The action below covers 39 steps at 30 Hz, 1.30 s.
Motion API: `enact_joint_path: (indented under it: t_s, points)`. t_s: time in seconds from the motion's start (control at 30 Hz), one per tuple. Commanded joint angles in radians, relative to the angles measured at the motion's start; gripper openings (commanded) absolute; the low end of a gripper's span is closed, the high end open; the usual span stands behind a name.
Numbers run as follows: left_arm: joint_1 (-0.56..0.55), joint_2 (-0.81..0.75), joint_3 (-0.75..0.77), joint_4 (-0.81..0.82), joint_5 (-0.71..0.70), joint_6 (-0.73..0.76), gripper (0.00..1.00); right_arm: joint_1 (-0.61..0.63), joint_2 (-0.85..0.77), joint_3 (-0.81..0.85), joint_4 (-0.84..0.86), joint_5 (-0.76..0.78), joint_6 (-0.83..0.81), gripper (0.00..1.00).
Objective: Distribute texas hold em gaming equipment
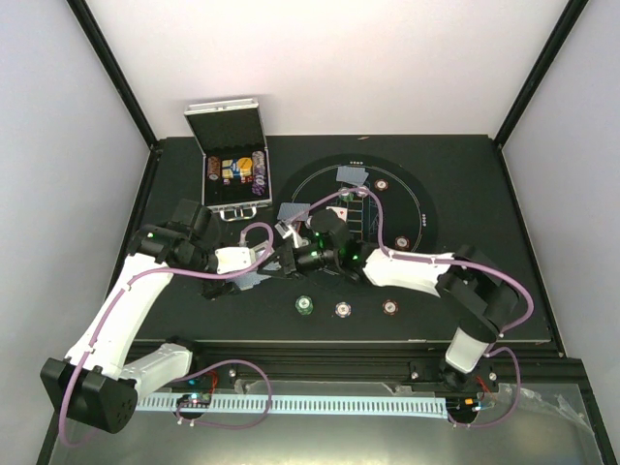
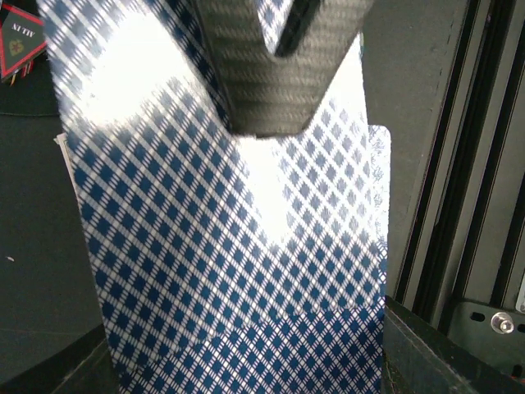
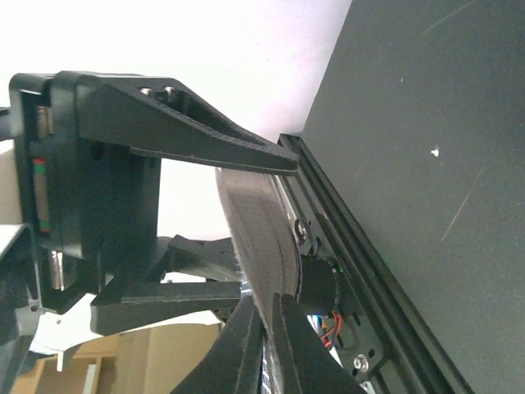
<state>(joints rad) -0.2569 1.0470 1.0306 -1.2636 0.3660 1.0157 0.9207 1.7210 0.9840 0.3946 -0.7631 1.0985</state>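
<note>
While the left end effector (image 3: 270, 226) clamps playing cards (image 2: 230, 271), the right end effector (image 3: 266, 318) pinches them.

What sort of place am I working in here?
Probably a lab robot cell set up for poker: plain white walls, a black table with a round printed mat, and an open silver case.

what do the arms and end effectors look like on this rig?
Left arm and right arm: white link shells, black joint housings, a purple cable looped along each. Green lights glow near the right wrist. Left end effector and right end effector: black, two tapered fingers each.
</note>
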Motion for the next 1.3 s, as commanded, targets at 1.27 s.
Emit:
enact_joint_path:
  t_s: [1.27]
  points:
    - [-0.002, -0.019, 0.013, -0.007, -0.007, -0.006, 0.02, -0.203, 0.115, 0.046, -0.285, 1.491, -1.771, 0.01]
